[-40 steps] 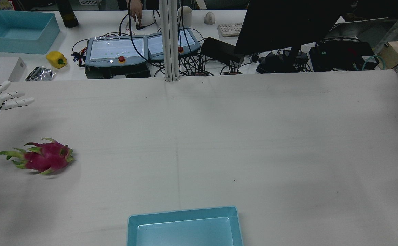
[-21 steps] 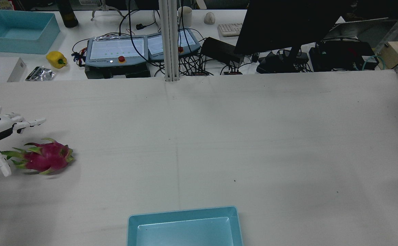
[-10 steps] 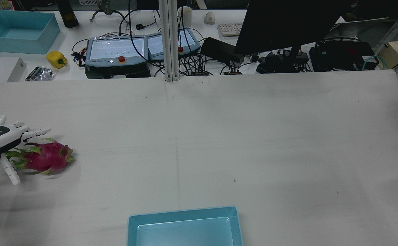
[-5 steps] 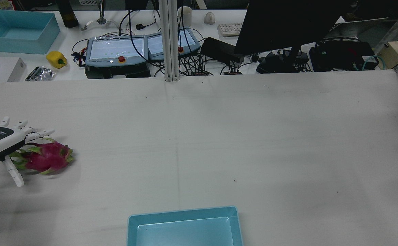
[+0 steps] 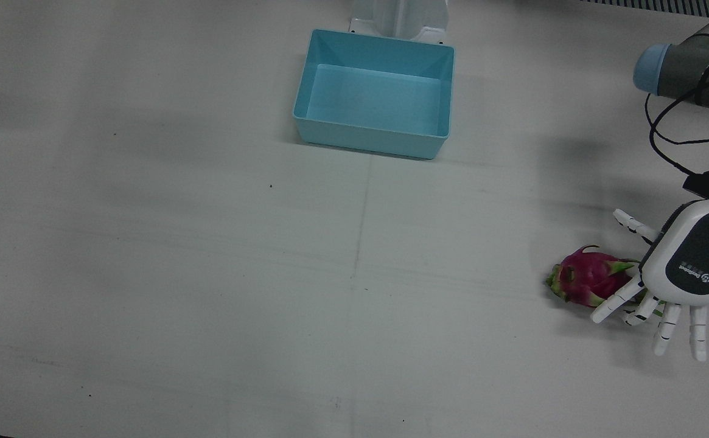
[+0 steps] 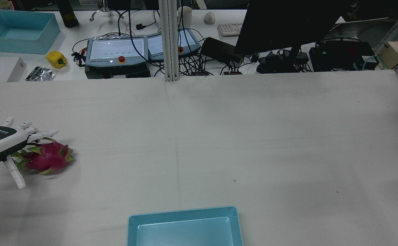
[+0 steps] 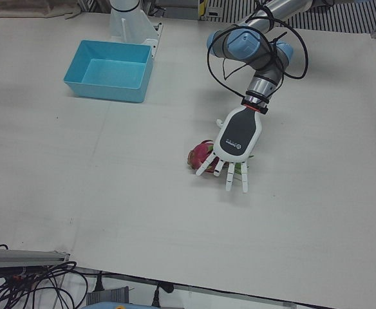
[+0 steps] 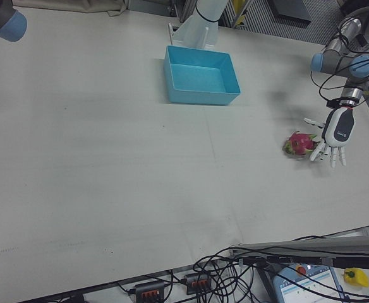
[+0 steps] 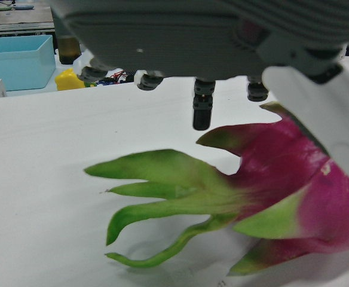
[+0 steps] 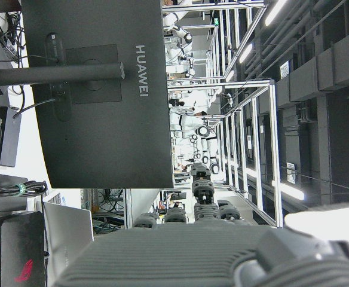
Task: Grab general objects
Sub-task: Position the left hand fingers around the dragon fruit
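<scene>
A pink dragon fruit point(image 6: 46, 159) with green scales lies on the white table near its left edge in the rear view. My left hand point(image 6: 4, 143) hovers over the fruit's leafy end, open, with its fingers point(image 6: 45, 134) spread past the far side and the thumb point(image 6: 16, 176) on the near side. From the front, the same hand point(image 5: 677, 274) covers the right end of the fruit point(image 5: 585, 283). The left hand view shows the fruit point(image 9: 294, 179) close under the palm, with fingertips point(image 9: 202, 113) above it. My right hand point(image 10: 210, 239) is raised off the table, open, facing a monitor.
A light-blue bin point(image 5: 373, 137) stands by the robot's side of the table at mid-width. Beyond the far edge are teach pendants point(image 6: 115, 49), cables, a black monitor point(image 6: 287, 24), a yellow pepper point(image 6: 56, 59) and another blue bin point(image 6: 17, 48). A white post point(image 6: 169, 41) rises at mid-back.
My left hand came down from the table's left edge and slid right over the dragon fruit's leafy end, fingers still spread. The fruit has not moved. A person's hand at the back desk left.
</scene>
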Available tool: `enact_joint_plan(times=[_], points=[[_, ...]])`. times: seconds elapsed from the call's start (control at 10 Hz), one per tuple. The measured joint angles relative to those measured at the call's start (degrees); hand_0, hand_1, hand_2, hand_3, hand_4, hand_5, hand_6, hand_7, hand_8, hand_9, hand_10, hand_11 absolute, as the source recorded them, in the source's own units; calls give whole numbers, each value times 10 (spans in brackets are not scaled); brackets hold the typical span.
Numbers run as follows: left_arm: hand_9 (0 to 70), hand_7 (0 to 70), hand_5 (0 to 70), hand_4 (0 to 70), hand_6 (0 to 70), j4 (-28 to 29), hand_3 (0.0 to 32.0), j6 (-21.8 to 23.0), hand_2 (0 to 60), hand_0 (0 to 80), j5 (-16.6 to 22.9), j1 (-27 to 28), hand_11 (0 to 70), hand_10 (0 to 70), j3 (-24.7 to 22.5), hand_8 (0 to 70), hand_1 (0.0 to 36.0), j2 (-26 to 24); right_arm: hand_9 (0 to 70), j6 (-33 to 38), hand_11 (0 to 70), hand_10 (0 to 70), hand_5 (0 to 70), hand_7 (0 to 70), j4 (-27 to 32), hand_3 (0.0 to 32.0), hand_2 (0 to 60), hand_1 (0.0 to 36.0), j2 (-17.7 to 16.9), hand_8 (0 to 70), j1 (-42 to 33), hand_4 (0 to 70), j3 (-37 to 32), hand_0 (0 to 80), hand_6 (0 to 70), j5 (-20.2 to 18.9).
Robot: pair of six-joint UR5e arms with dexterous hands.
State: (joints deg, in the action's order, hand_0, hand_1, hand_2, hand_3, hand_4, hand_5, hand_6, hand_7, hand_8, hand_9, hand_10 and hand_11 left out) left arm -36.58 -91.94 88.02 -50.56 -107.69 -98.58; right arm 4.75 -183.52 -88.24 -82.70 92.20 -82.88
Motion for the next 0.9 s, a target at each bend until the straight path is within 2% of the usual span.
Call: enact_joint_plan(times=[0.1, 0.2, 0.3, 0.4, 0.6, 0.7, 0.9], points=[[106, 601, 0, 0, 0, -8, 320, 1, 0, 376, 15, 1, 0, 0, -6, 0, 0, -2, 0, 0, 0, 0, 0, 0, 0, 0, 0, 0, 0, 0, 0, 0, 0, 0, 0, 0], [55, 347, 0, 0, 0, -7, 320, 2, 0, 379, 26, 1, 0, 0, -9, 0, 0, -3, 0, 0, 0, 0, 0, 0, 0, 0, 0, 0, 0, 0, 0, 0, 0, 0, 0, 0], [47, 307, 0, 0, 0, -9, 320, 3, 0, 378, 32, 1, 0, 0, -10, 0, 0, -11, 0, 0, 0, 0, 0, 0, 0, 0, 0, 0, 0, 0, 0, 0, 0, 0, 0, 0], [56, 353, 0, 0, 0, -13, 320, 5, 0, 375, 34, 0, 0, 0, -10, 0, 0, -23, 0, 0, 0, 0, 0, 0, 0, 0, 0, 0, 0, 0, 0, 0, 0, 0, 0, 0], [66, 401, 0, 0, 0, -8, 320, 6, 0, 370, 33, 1, 0, 0, -10, 0, 0, -37, 0, 0, 0, 0, 0, 0, 0, 0, 0, 0, 0, 0, 0, 0, 0, 0, 0, 0], [66, 401, 0, 0, 0, -6, 320, 7, 0, 369, 31, 3, 0, 0, -10, 0, 0, -40, 0, 0, 0, 0, 0, 0, 0, 0, 0, 0, 0, 0, 0, 0, 0, 0, 0, 0], [95, 545, 0, 0, 0, -3, 320, 6, 0, 371, 29, 7, 0, 0, -9, 0, 0, -40, 0, 0, 0, 0, 0, 0, 0, 0, 0, 0, 0, 0, 0, 0, 0, 0, 0, 0]])
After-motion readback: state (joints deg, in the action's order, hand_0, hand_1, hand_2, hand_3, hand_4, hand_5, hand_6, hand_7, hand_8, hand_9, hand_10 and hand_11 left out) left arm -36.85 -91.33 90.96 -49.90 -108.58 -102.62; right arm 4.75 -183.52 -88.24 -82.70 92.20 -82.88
